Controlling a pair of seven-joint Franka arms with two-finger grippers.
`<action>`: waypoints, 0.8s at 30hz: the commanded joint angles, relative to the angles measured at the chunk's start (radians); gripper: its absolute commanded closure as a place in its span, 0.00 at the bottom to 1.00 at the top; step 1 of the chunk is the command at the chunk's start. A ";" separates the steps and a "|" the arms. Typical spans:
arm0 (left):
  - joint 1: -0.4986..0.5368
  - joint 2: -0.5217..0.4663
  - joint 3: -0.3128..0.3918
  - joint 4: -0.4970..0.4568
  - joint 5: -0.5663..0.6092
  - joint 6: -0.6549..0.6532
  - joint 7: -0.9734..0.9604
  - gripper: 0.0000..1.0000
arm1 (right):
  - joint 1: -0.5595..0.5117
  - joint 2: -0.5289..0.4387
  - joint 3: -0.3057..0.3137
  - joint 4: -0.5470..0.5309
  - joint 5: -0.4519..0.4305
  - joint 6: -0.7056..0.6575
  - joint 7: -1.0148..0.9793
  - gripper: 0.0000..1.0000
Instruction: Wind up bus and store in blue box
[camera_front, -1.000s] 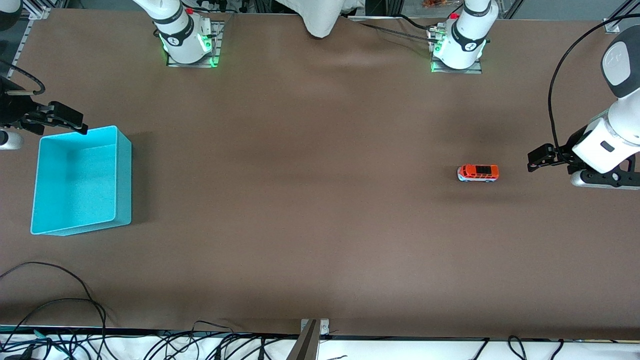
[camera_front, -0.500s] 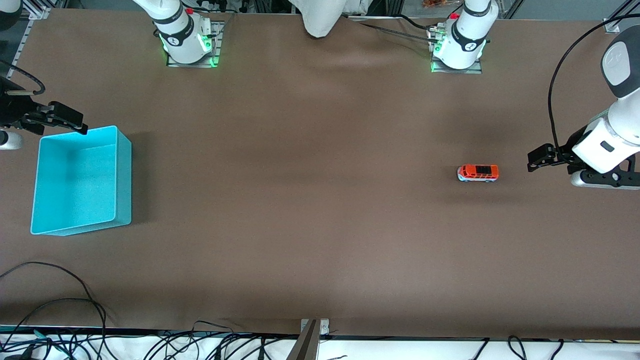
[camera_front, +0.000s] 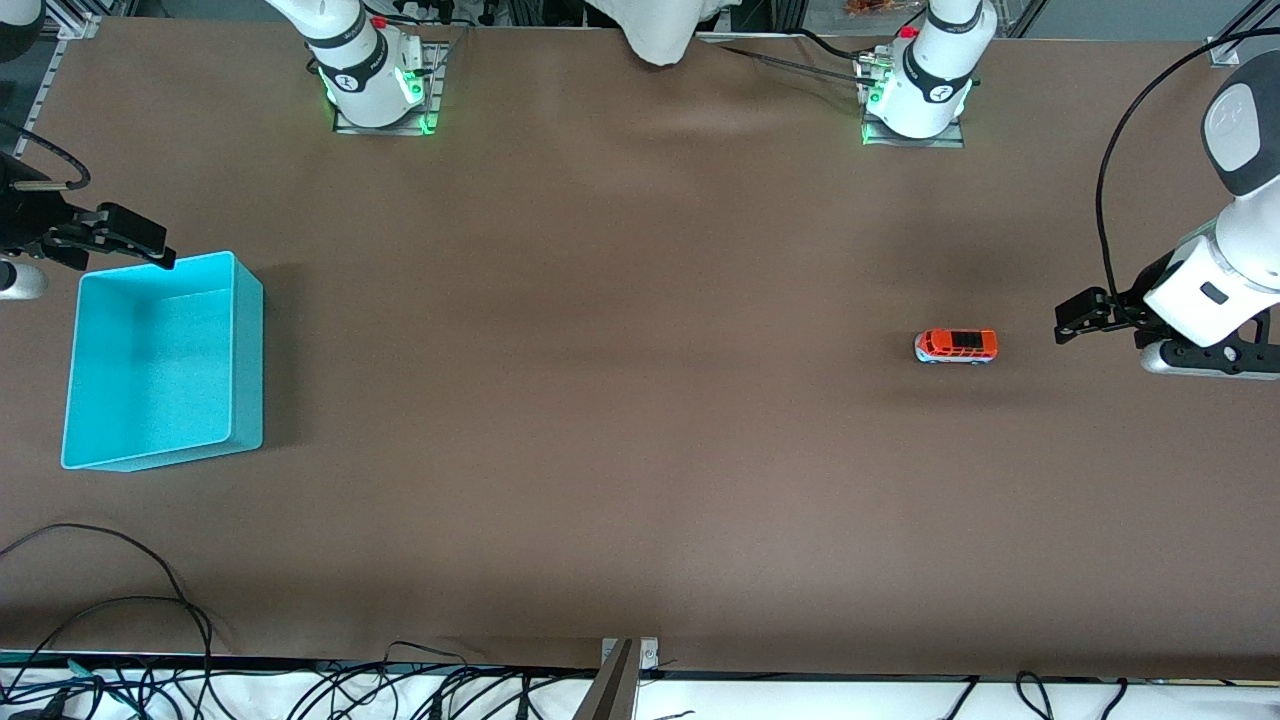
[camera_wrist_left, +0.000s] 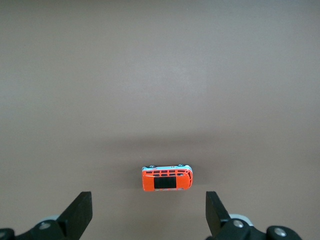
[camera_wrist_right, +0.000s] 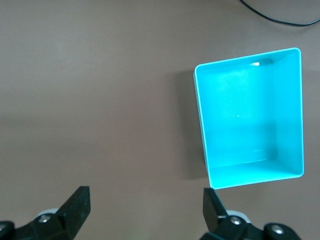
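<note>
The bus (camera_front: 956, 346), orange-roofed with a dark panel, stands on its wheels on the brown table toward the left arm's end. My left gripper (camera_front: 1068, 322) hangs open beside it, further toward that end of the table. In the left wrist view the bus (camera_wrist_left: 167, 179) lies just ahead of the left gripper (camera_wrist_left: 148, 205), and nothing is between the fingers. The blue box (camera_front: 150, 360) sits empty at the right arm's end. My right gripper (camera_front: 150, 245) hovers open by the box's corner farthest from the front camera. The right wrist view shows the blue box (camera_wrist_right: 250, 120) off to one side of the right gripper (camera_wrist_right: 146, 197).
Both arm bases (camera_front: 375, 85) (camera_front: 915, 95) are bolted along the table edge farthest from the front camera. Loose black cables (camera_front: 110, 600) trail over the near edge. A metal bracket (camera_front: 620, 680) juts up at the middle of that edge. Wide bare tabletop separates bus and box.
The arms, the bus and the box have not moved. A white cloth at the table edge by the bases has shifted slightly.
</note>
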 joint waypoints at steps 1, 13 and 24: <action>0.003 -0.007 -0.006 -0.006 0.012 -0.010 0.013 0.00 | 0.000 -0.002 0.001 0.007 -0.008 0.001 0.008 0.00; 0.003 -0.007 -0.006 -0.007 0.012 -0.010 0.012 0.00 | 0.002 -0.002 0.001 0.007 -0.008 0.001 0.008 0.00; 0.006 0.006 -0.005 -0.007 0.010 -0.019 0.001 0.00 | 0.002 -0.002 0.003 0.007 -0.008 0.001 0.010 0.00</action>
